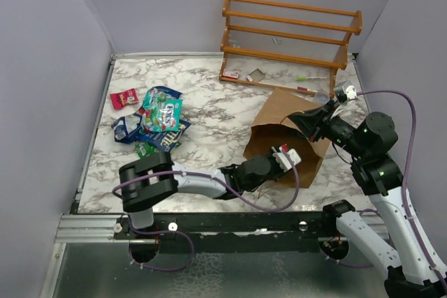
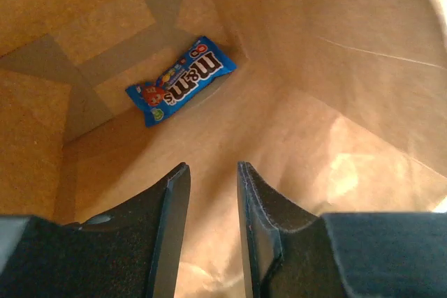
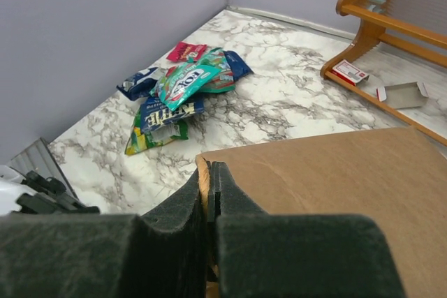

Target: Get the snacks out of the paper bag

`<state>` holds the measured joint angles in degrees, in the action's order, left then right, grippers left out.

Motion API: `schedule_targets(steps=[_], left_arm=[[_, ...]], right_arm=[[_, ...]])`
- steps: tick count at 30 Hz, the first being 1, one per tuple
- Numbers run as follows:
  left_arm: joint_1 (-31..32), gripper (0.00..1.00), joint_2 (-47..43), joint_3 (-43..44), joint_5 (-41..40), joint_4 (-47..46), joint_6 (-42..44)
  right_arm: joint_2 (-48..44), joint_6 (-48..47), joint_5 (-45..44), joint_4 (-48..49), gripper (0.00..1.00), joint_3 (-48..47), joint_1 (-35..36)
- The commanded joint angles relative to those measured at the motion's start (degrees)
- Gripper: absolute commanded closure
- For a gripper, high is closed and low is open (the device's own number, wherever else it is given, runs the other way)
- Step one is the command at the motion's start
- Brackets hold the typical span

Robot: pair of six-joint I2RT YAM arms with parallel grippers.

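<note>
Your desk (image 1: 216, 106) is a white marble-patterned top with grey veins. Plain pale grey walls (image 1: 42, 68) close it in on the left, back and right, and a metal rail (image 1: 91, 225) runs along the near edge. An orange wooden rack (image 1: 293, 26) stands at the far right, against the back wall.

The paper bag (image 1: 286, 113) lies on its side at the right of the desk, its mouth facing the arms. Your right gripper (image 3: 209, 172) is pressed together on the bag's upper edge, pinching the paper. Your left gripper (image 2: 211, 172) is inside the bag, its fingers a little apart with nothing between them. One blue packet (image 2: 180, 80) lies flat at the bag's bottom, well beyond the fingertips.

A pile of snacks (image 1: 157, 120) sits on the left of the desk, near the left wall, with a red packet (image 1: 124, 98) just beside it.
</note>
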<state>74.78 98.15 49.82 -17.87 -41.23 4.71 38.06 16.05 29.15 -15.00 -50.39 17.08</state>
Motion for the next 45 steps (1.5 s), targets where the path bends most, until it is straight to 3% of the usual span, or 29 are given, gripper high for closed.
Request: schedule_targets(steps=[1,10,16,22,28,34,36,40,45], left_arm=[[-2.5,0.65,6.1,5.2,0.8,-1.4,-0.7],[-6.6,0.69,15.6,10.0,3.4,-3.1,-1.7],[-7.5,0.64,21.9,15.6,3.6,-2.9,-1.3],[-8.2,0.45,27.8,22.1,0.5,-3.6,-2.4],[-10.0,0.41,33.9,29.0,-3.8,-4.7,-3.9],[-11.2,0.30,38.9,34.6,-6.6,-4.3,-1.5],[-12.0,0.17,40.6,36.0,-7.1,-4.2,-2.4],[-13.0,0.08,43.8,39.3,-5.1,-4.7,-2.7],[-13.3,0.06,47.6,41.9,0.6,-9.1,0.6]], right_arm=[[-0.6,1.0,2.9,0.9,0.98,-1.4,0.0],[-0.4,0.7,4.5,0.6,0.98,-2.0,0.0],[-0.1,1.1,5.2,0.9,0.98,-2.2,0.0],[0.4,1.2,6.4,0.4,0.98,-3.0,0.0],[0.8,1.4,8.0,0.4,0.98,-3.0,0.0],[0.5,1.1,7.4,-0.4,0.98,-3.3,0.0],[0.6,1.1,7.6,-0.3,0.98,-3.2,0.0],[1.0,1.3,8.2,-0.1,0.98,-3.0,0.0],[1.3,1.3,8.3,-0.2,0.98,-3.0,0.0]])
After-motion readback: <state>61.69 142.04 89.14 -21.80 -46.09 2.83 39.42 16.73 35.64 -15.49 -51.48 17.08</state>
